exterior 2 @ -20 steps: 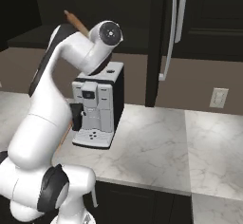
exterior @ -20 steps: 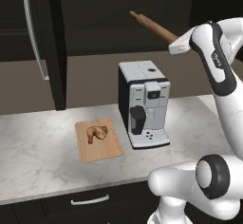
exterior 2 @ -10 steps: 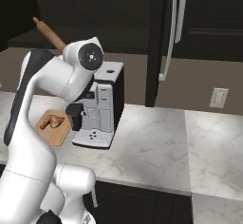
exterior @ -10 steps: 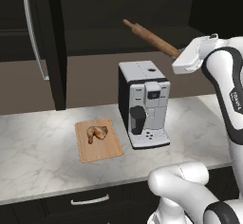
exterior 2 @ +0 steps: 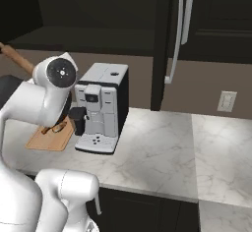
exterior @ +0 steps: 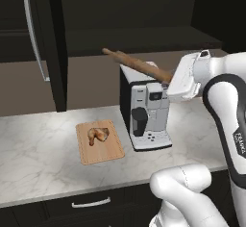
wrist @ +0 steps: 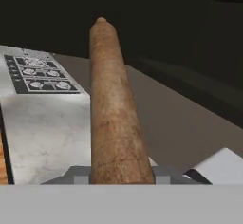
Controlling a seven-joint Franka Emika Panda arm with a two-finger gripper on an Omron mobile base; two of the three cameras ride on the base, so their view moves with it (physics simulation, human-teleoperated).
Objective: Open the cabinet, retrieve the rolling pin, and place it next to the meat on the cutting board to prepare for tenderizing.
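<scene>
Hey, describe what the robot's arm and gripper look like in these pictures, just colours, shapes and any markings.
The arm is glossy white with rounded, bulbous links, dark seams at the joints and small white lettering on one link. One joint ends in a round black cap with tiny dots. The gripper body is a white, boxy block.

rolling pin [exterior: 137, 65]: brown, tilted, aloft | meat [exterior: 97, 134]: golden-brown, on tan cutting board [exterior: 106, 151] | cabinet [exterior: 53, 43]: open

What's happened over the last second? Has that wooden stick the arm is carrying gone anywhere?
The gripper stays clamped on the rolling pin and has carried it lower and leftward; it now hangs in front of the coffee machine, pointing toward the cutting board's side. The meat, board and open cabinet door stayed put.
</scene>
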